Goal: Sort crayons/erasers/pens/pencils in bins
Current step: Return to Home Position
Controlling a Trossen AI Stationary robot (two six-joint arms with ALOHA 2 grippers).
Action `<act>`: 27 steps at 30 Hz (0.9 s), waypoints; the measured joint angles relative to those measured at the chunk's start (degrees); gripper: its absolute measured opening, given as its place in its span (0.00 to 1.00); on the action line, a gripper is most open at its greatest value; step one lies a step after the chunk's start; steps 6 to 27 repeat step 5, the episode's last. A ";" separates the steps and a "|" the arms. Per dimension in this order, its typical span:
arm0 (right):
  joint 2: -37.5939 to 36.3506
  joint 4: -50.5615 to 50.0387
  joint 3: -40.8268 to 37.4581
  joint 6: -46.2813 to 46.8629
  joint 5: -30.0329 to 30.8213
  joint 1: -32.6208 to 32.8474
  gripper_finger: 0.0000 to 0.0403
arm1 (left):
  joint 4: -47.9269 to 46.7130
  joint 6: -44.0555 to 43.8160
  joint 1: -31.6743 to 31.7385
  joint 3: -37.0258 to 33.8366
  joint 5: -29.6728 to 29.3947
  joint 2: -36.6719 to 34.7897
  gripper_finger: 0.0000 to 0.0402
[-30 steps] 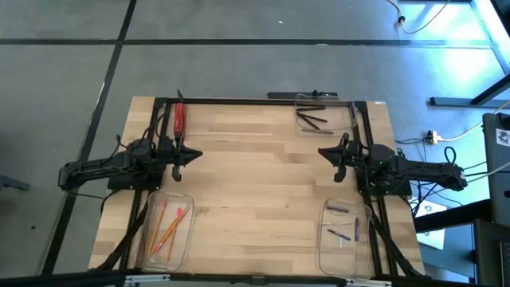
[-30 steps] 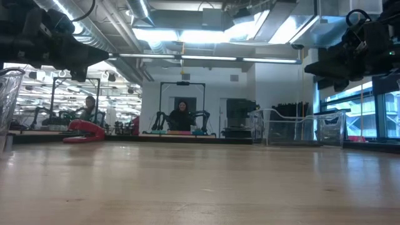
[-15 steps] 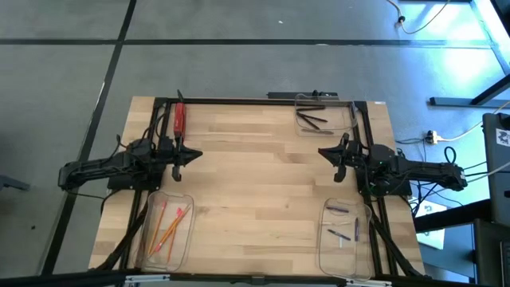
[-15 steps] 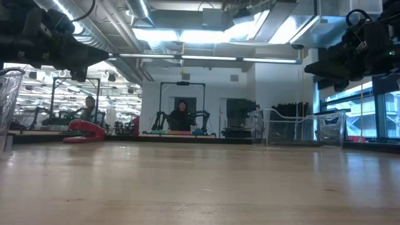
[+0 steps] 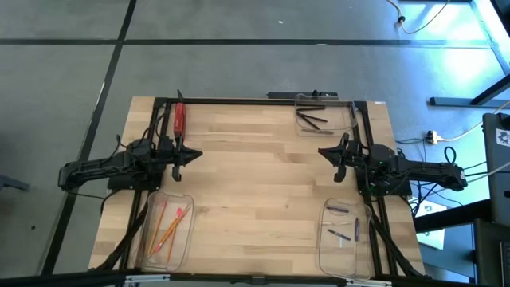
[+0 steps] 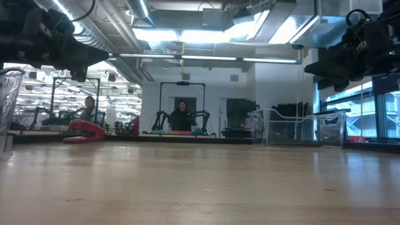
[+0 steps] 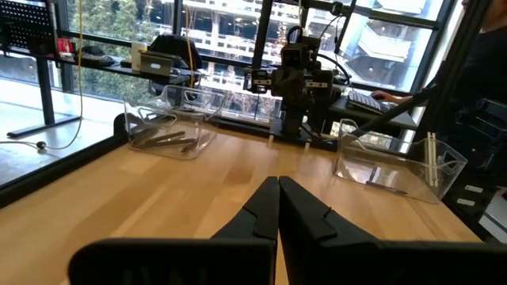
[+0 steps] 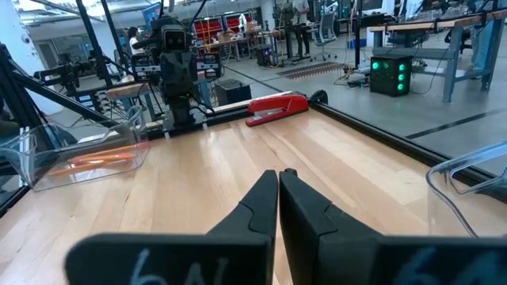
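Three clear bins stand on the wooden table. The near-left bin (image 5: 166, 231) holds orange-yellow pencils (image 5: 170, 226). The near-right bin (image 5: 346, 237) holds short purple crayons (image 5: 340, 210). The far-right bin (image 5: 324, 114) holds black pens (image 5: 312, 119). My left gripper (image 5: 197, 155) hovers shut at the table's left side, pointing level toward the right. My right gripper (image 5: 323, 151) hovers shut at the right side, pointing level toward the left. Neither holds anything. In the left wrist view the pen bin (image 7: 168, 127) and crayon bin (image 7: 396, 162) show; in the right wrist view, the pencil bin (image 8: 79, 158).
A red stapler (image 5: 179, 118) lies at the far left of the table, also in the right wrist view (image 8: 277, 107). A black frame rail (image 5: 263, 100) runs along the far edge. Bare wood (image 5: 255, 183) lies between the two arms. A person sits in the room behind.
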 joint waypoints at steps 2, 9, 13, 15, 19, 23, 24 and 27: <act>0.00 0.00 0.00 0.05 0.00 0.00 0.04 | 0.00 0.01 0.02 0.00 0.00 0.00 0.00; 0.00 0.00 0.00 0.00 0.00 0.00 0.04 | 0.00 0.01 0.01 0.00 0.00 0.00 0.00; 0.00 0.00 0.00 0.00 0.00 0.00 0.04 | 0.00 0.01 0.01 0.00 0.00 0.00 0.00; 0.00 0.00 0.00 0.00 0.00 0.00 0.04 | 0.00 0.01 0.01 0.00 0.00 0.00 0.00; 0.00 0.00 0.00 0.00 0.00 0.00 0.04 | 0.00 0.01 0.01 0.00 0.00 0.00 0.00; 0.00 0.00 0.00 0.00 0.00 0.00 0.04 | 0.00 0.01 0.01 0.00 0.00 0.00 0.00; 0.00 0.00 0.00 0.00 0.00 0.00 0.04 | 0.00 0.01 0.01 0.00 0.00 0.00 0.00; 0.00 0.00 0.00 0.00 0.00 0.00 0.04 | 0.00 0.01 0.01 0.00 0.00 0.00 0.00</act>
